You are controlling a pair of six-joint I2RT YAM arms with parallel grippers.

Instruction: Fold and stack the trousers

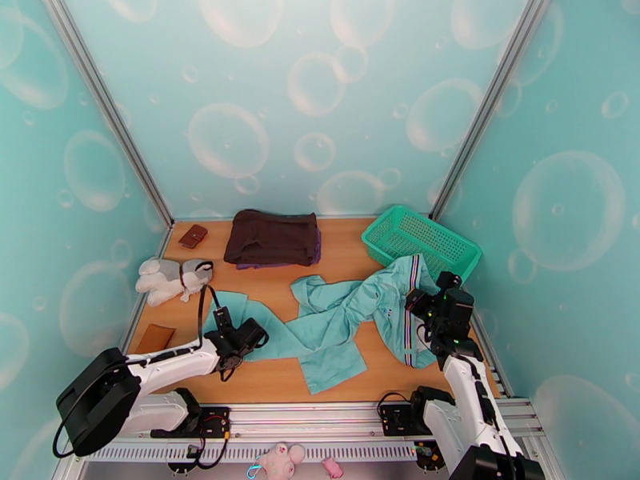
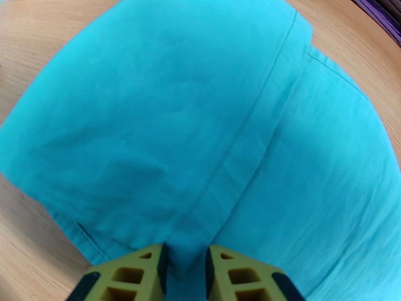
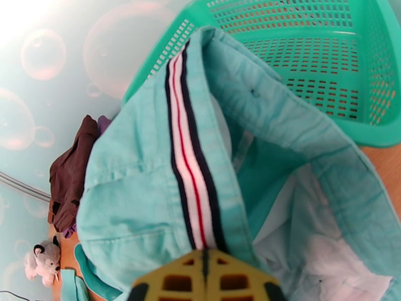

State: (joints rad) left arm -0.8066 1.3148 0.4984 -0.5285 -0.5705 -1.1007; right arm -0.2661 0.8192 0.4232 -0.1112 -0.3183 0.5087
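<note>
The fingers of my left end effector [image 2: 186, 257] are cut off by the picture's lower edge, and I cannot tell whether they press the fold of the trousers [image 2: 200, 121] lying between them. The striped waistband [image 3: 193, 186] vanishes behind my right end effector [image 3: 204, 262]. The basket [image 3: 321, 56] runs off the far and right edges. From above, my fingertips are too small and dark to make out.

Folded brown garment [image 1: 272, 238], green basket [image 1: 428, 234], plush dog [image 1: 172, 279] and wallet [image 1: 193, 236] lie on table [image 1: 344, 254].

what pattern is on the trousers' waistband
White with dark and red stripes along the waistband, clearest in the right wrist view.
</note>
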